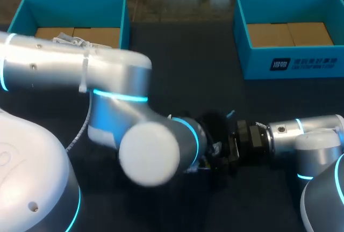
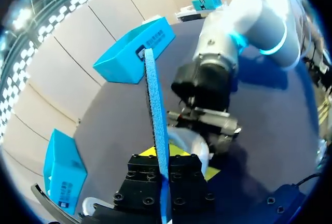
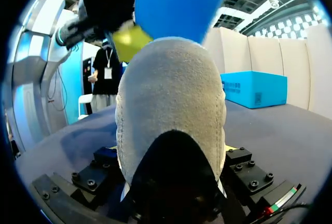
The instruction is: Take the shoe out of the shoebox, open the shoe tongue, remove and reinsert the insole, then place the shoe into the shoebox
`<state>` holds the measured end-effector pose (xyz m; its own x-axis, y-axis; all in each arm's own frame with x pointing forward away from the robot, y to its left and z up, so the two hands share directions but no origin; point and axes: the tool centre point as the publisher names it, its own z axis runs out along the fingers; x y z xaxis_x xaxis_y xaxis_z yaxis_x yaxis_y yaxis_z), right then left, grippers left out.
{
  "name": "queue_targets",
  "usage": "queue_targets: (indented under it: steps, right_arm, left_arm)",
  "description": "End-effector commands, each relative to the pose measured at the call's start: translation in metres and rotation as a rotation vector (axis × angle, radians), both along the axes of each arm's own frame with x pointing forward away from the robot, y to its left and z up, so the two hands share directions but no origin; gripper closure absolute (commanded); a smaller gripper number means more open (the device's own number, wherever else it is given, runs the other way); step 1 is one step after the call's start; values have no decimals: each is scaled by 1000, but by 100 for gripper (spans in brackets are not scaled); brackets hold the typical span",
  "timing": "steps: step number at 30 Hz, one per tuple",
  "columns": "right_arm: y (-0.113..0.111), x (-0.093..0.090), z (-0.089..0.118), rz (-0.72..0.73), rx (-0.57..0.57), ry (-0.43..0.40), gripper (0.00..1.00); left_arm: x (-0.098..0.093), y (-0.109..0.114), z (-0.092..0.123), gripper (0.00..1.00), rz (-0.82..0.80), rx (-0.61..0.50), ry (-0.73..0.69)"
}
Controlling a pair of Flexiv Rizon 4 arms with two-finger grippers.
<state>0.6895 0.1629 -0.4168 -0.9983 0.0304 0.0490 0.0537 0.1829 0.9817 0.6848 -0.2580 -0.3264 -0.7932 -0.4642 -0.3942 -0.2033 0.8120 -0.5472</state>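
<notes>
A blue insole (image 2: 155, 105) stands edge-on between the fingers of my left gripper (image 2: 167, 175), which is shut on it near one end. Just ahead of it, my right gripper (image 2: 202, 123) holds a white-grey shoe (image 2: 194, 143). In the right wrist view the shoe's grey heel (image 3: 171, 99) fills the space between the fingers of my right gripper (image 3: 171, 146), and the insole (image 3: 176, 1) rises above it beside a yellow fingertip (image 3: 129, 42) of the left gripper. From overhead, my left arm (image 1: 156, 151) hides the shoe and the left gripper, and the right gripper (image 1: 231, 149) meets it mid-table.
Two open blue shoeboxes stand at the back of the dark table, one at the left (image 1: 32, 4) and one at the right (image 1: 301, 63). The left box holds white paper (image 1: 70, 40). Both arms crowd the table's front middle.
</notes>
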Motion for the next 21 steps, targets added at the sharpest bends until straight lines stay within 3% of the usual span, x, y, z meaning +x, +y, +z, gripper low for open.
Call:
queue_targets:
  steps: [1,14,21]
  right_arm:
    - [2,0,1,1,-4,1,100]
    - [2,0,1,1,-4,1,100]
    - [2,0,1,1,-4,1,100]
  left_arm:
    - [1,-7,36,100,-43,-16,175]
    - [-27,-24,124,100,-262,-177,668]
    - [-55,-19,195,100,-471,-304,878]
